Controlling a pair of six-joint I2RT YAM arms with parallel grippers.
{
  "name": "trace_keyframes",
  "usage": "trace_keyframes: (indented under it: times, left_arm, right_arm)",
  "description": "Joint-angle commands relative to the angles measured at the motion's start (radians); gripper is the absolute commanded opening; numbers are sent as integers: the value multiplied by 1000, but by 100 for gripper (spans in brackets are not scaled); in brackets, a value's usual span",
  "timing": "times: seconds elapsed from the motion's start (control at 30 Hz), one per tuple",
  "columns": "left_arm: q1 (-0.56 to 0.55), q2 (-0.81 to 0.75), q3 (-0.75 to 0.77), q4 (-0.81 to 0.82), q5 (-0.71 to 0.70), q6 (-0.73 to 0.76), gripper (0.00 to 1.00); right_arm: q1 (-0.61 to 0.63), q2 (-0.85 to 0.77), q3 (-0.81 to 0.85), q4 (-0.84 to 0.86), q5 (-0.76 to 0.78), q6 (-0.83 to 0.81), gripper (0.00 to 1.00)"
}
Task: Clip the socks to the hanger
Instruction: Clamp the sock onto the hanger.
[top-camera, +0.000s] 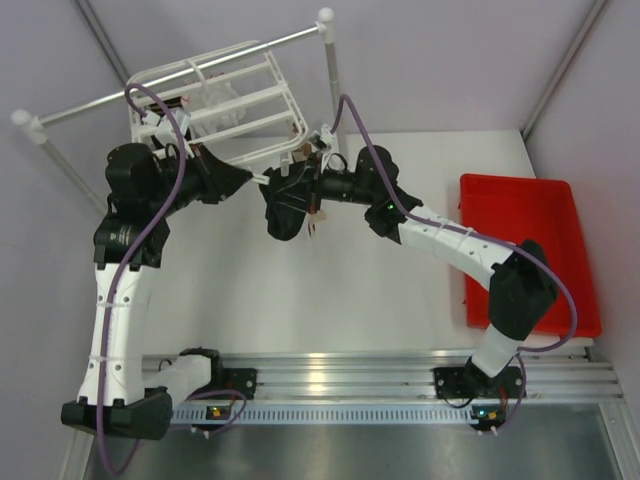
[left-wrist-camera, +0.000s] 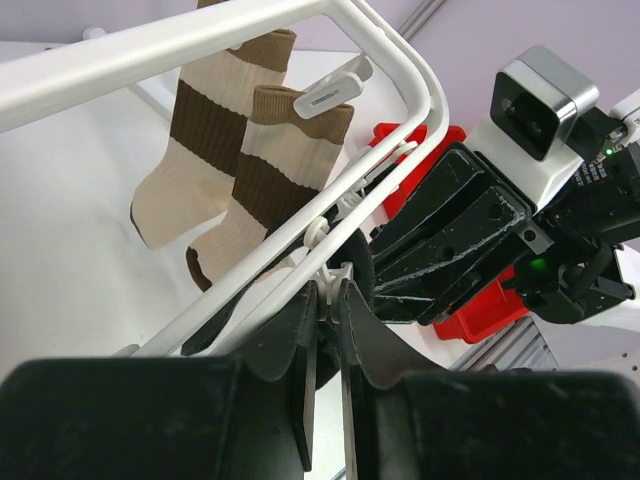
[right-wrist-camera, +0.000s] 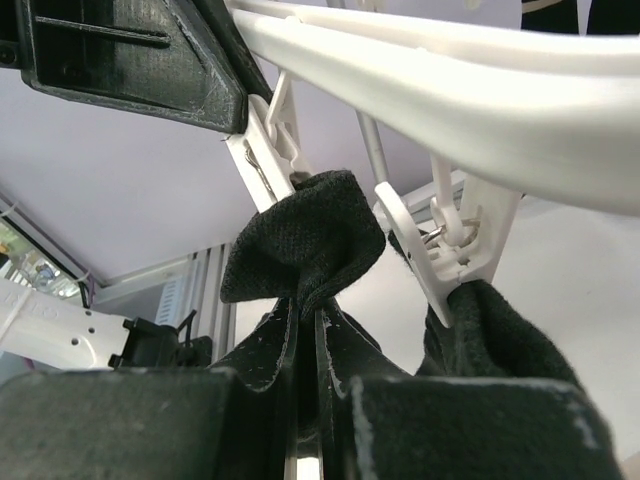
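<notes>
R gripper (right-wrist-camera: 310, 318) is closed on a bunch of black sock (right-wrist-camera: 305, 240), holding it up just under a hanger (right-wrist-camera: 450, 90) bar. The sock top sits at the mouth of a white clip (right-wrist-camera: 268, 150); can't tell if it's bitten. L gripper (left-wrist-camera: 328, 292) has its fingers nearly together, pinching that clip. Just beside it, a 2nd clip (right-wrist-camera: 452, 250) grips a 2nd black sock (right-wrist-camera: 500, 350), which hangs down. Further along the frame, cream socks (left-wrist-camera: 265, 165) w/ brown bands hang from a 3rd clip (left-wrist-camera: 330, 95). The hanger hangs far left, above the surface (top-camera: 330, 300). Red bin (top-camera: 530, 250) sits on the right, well apart.
</notes>
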Motion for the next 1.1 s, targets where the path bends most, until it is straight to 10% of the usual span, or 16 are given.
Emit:
trace_keyframes:
  times: [0.0, 0.13, 0.37, 0.83, 1.07]
  left_arm:
    - [-1, -4, -4, 31, 58, -19, 0]
    - [-1, -4, -2, 25, 61, -18, 7]
    - [-1, -16, 9, 9, 17, 0, 49]
    - [-1, -169, -60, 11, 41, 103, 75]
    - [-1, -249, -100, -76, 18, 226, 98]
  right_arm:
    - [2, -3, 52, 31, -14, -12, 0]
    - [0, -10, 54, 34, -10, -14, 0]
    - [-1, -18, 74, 17, -8, -26, 0]
    - [-27, -53, 41, -67, 17, -125, 0]
    - [-36, -136, -31, -152, 50, -187, 47]
